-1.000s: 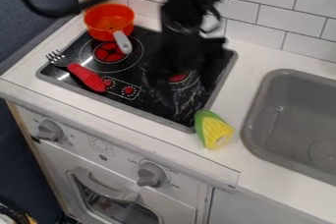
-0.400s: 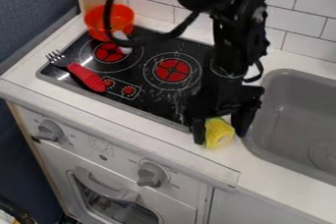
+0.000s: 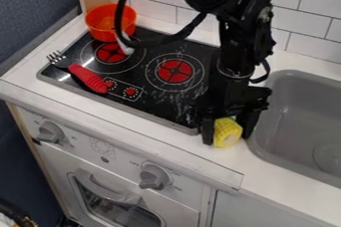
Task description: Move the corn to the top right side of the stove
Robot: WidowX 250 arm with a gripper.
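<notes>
we see the corn (image 3: 228, 132) just off the near right corner of the stove (image 3: 150, 100), its blunt yellow end facing frontward and its long axis running roughly front to back. the gripper (image 3: 227, 139) has its jaws parted by just the corn's width, one on either side, holding it.

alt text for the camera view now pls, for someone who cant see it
A black robot gripper has its fingers on either side of a yellow toy corn on the white counter, between a black toy stove and a grey sink. An orange pan and a red-handled fork lie on the stove.
</notes>
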